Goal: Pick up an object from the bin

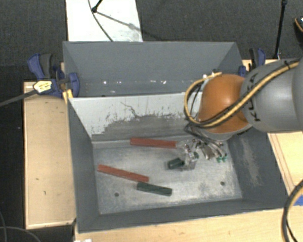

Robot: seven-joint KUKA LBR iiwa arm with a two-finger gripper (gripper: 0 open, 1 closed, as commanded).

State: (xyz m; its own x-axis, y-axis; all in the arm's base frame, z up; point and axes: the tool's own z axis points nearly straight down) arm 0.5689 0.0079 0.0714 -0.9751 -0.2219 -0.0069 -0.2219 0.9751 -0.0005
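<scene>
Gripper low nr right side of bin, just beside small dk-green block (open or clamped: can't tell). Block looks unlifted; grasp + lift left.

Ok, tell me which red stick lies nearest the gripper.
The back red stick, its right end near the gripper; the front red stick lies farther left.

Bin holds two red sticks, two dark blocks.
</scene>
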